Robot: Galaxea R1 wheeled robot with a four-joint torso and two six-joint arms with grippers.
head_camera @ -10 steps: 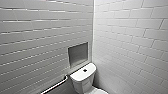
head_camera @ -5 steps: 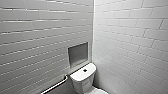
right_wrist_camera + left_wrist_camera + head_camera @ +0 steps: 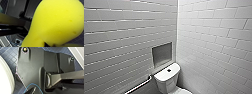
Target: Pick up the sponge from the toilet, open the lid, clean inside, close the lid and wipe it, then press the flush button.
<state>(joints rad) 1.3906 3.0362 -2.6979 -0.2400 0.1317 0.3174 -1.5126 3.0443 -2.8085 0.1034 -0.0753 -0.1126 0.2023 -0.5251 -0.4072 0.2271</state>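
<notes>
**Status.** The right hand is closed on the sponge. The yellow foam sits right against the wrist camera, over dark floor, and a dark part of the hand presses into its edge. How firm the grip is cannot be judged. Whether the left hand is open or closed cannot be told. It hangs over the dark blue tiled floor, just beside a curved white ceramic surface.

**Position.** In the head view the toilet stands in the corner of the tiled walls, below a wall niche. The flush button sits on the tank cover. A sliver of the bowl end shows at the frame edge, and you cannot tell from it how the lid lies. A grab bar runs along the wall near the tank.

**Hazards.**
1. Blind approach. The head camera points mostly at wall, so you have little overview of the bowl. The sponge blocks most of the right wrist view. A misjudged reach could hit ceramic.
2. Left arm contact. It is already close to the white curve, so a turn or bend may scrape it.
3. Dropped sponge. Soft foam can slip out of the hand if it drags on a rim.
4. Early flush. Any sweep across the tank cover may press the button out of sequence.
</notes>
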